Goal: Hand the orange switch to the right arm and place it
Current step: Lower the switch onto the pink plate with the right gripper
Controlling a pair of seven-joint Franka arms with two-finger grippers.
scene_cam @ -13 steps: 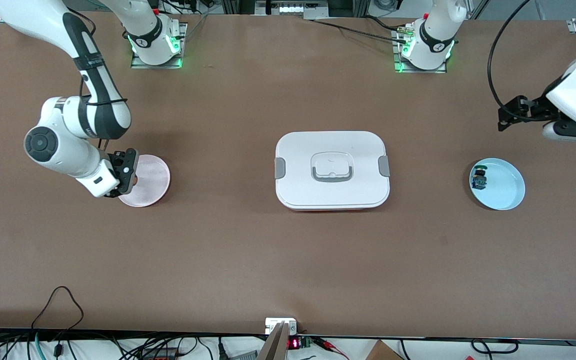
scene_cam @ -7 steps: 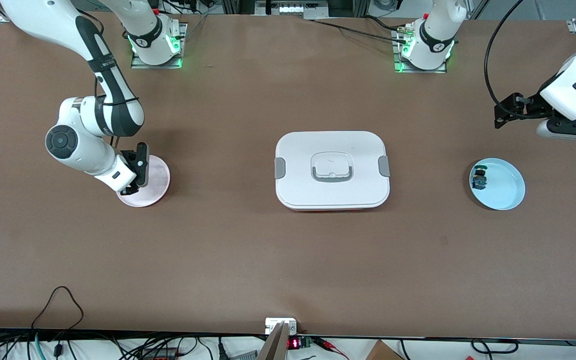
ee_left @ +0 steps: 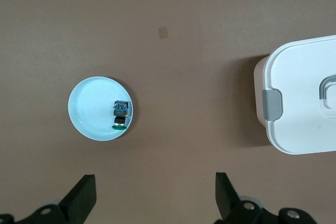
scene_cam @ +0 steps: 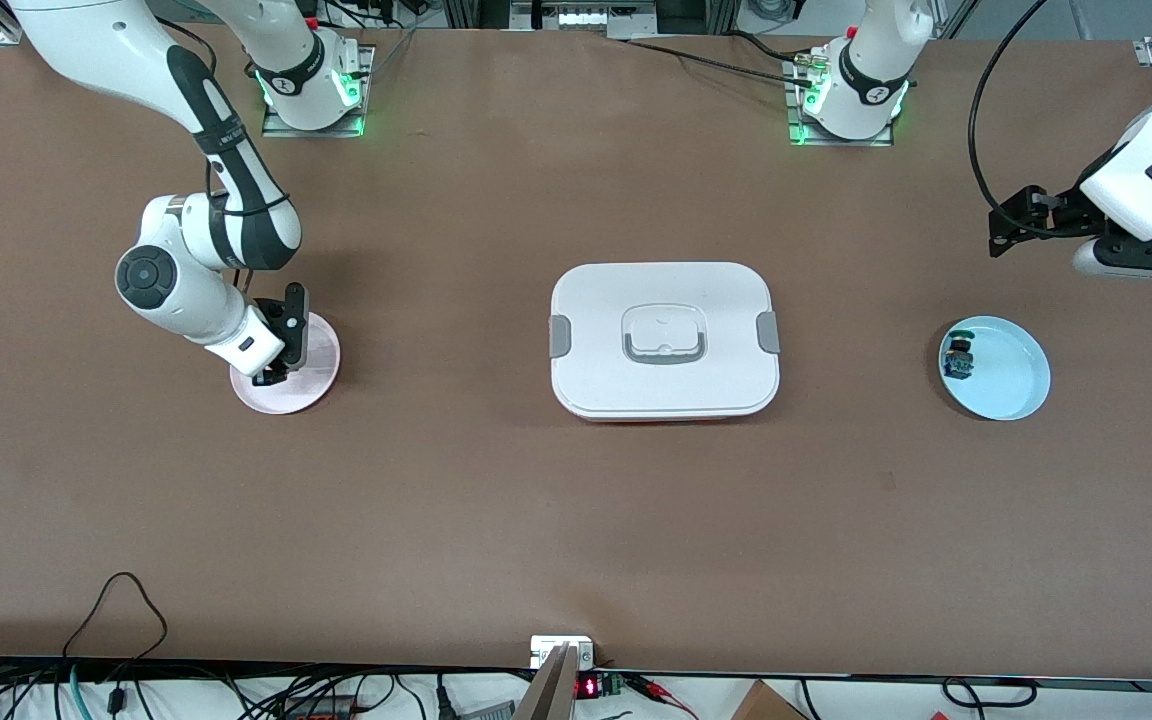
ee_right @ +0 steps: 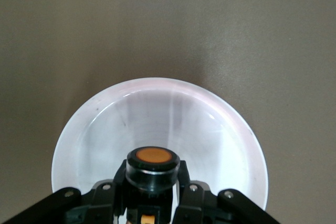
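Note:
The orange switch (ee_right: 153,169), a small black block with a round orange button face, sits between the fingers of my right gripper (ee_right: 153,184), which is shut on it. In the front view my right gripper (scene_cam: 286,345) hangs low over the pink plate (scene_cam: 314,378) at the right arm's end of the table, and it hides the switch there. The plate (ee_right: 157,114) lies right under the switch. My left gripper (scene_cam: 1011,232) is open and empty, up over the table at the left arm's end; its fingertips (ee_left: 84,195) stand wide apart.
A light blue plate (scene_cam: 1014,385) at the left arm's end holds a dark blue-and-green-topped component (scene_cam: 958,358); both show in the left wrist view, plate (ee_left: 89,111) and component (ee_left: 121,114). A white lidded box (scene_cam: 664,340) sits mid-table.
My right gripper has shifted with the switch from the plate's rim toward its middle. My left gripper stayed almost still.

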